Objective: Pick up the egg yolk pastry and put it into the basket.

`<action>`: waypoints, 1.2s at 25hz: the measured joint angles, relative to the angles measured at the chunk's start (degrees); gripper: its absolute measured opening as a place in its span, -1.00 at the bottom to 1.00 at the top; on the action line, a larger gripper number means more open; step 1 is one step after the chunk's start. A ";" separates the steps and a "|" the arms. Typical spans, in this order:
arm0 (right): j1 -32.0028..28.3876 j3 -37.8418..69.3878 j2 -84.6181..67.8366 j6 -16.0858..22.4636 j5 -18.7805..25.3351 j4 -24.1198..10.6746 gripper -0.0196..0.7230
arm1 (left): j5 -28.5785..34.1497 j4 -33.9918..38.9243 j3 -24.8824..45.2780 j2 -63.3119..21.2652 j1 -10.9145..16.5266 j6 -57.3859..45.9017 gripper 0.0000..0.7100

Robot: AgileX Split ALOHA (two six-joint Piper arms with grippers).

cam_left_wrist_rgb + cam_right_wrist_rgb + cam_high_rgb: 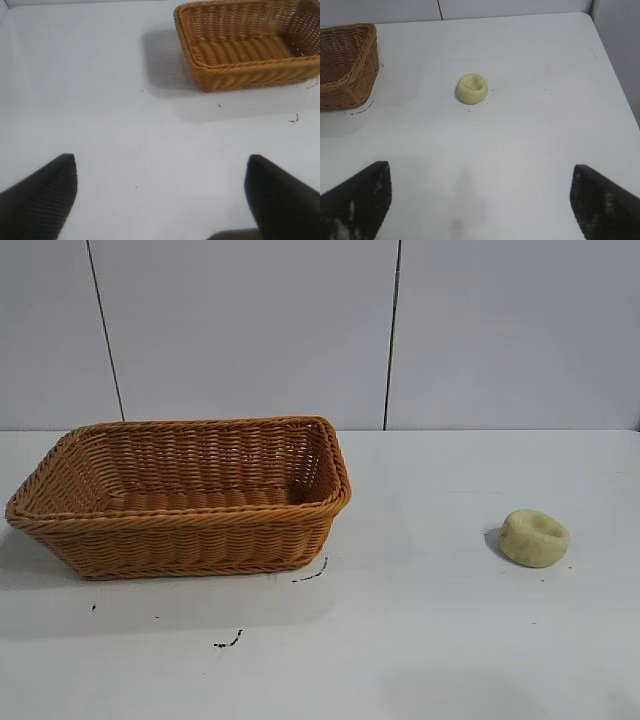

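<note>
The egg yolk pastry (534, 538), a small pale yellowish-green lump with a dimpled top, lies on the white table at the right; it also shows in the right wrist view (472, 89). The orange-brown wicker basket (60, 518) stands at the left, empty, and shows in the left wrist view (200, 70) and partly in the right wrist view (350, 85). My right gripper (481, 170) is open and empty, well short of the pastry. My left gripper (161, 162) is open and empty, away from the basket. Neither arm shows in the exterior view.
The white table (420, 640) carries a few small dark marks (228, 643) in front of the basket. A pale panelled wall (250, 330) rises behind the table. The table's edge (615, 75) runs beyond the pastry in the right wrist view.
</note>
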 joint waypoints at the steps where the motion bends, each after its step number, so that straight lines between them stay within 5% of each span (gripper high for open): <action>1: 0.00 0.00 0.00 0.00 0.00 0.00 0.93 | 0.00 0.00 0.00 0.00 0.00 0.00 0.95; 14: 0.00 -0.04 2.16 0.00 0.13 0.84 0.93 | 0.00 0.00 0.00 0.00 0.00 0.00 0.95; 30: 0.00 -22.61 60.92 -1.50 -1.60 2.12 0.93 | 0.00 0.00 0.00 0.00 0.00 0.00 0.95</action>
